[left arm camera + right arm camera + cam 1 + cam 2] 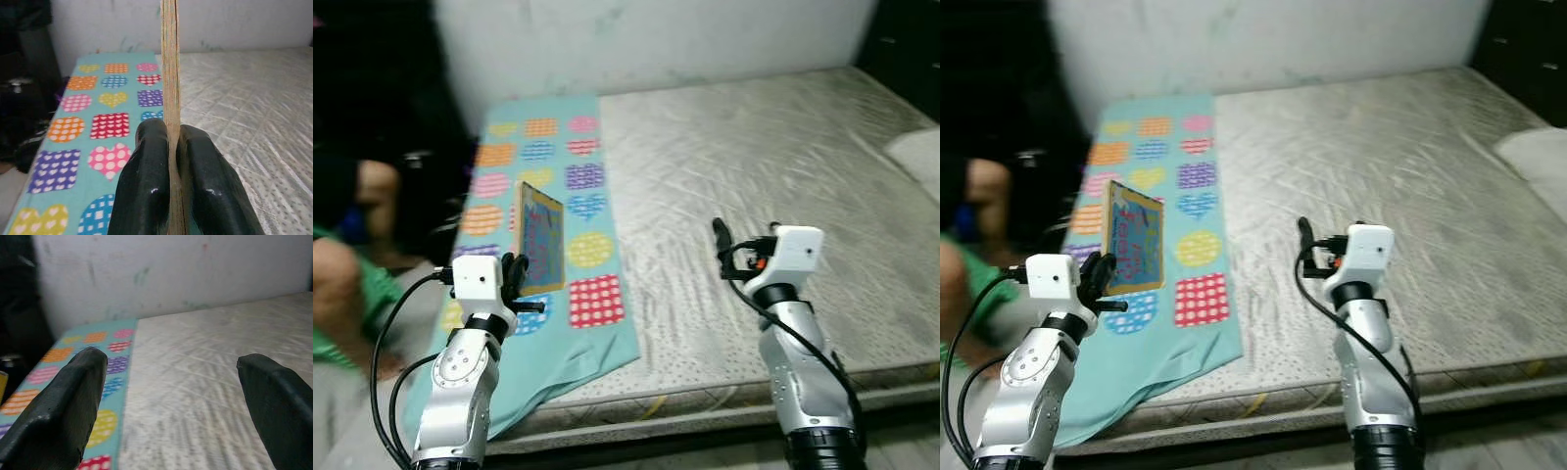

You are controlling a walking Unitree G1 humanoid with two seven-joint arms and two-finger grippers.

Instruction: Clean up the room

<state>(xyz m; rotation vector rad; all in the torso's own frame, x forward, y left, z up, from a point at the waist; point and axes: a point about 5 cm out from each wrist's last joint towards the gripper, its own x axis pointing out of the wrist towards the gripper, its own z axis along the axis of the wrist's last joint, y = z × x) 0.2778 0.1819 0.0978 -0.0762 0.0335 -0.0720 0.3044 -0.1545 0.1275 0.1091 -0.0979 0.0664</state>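
A thin, flat book (539, 238) with a colourful cover is held by its lower edge in the left pincer (168, 161), whose two black fingers (146, 181) are pressed flat against either side of it. The book is kept upright and stands just beyond the pincer, above a turquoise blanket (590, 259) printed with patterned hearts. In the left wrist view the book is seen edge-on, rising straight up out of the closed fingers.

The blanket is spread along the left side of a bare grey mattress (773, 166), under and ahead of the left pincer, and its near corner hangs over the mattress edge beside the left arm. A white wall (646, 39) stands beyond the far end of the mattress.

The right pincer (171, 396) is held wide, nothing between its fingers, and is raised above the bare mattress, well apart from the book and to the right of the blanket's edge. A white pillow (915, 157) lies farther to the right of it.

A person's bare leg (342, 284) and a green stool are seen to the left of the left pincer, beside the bed
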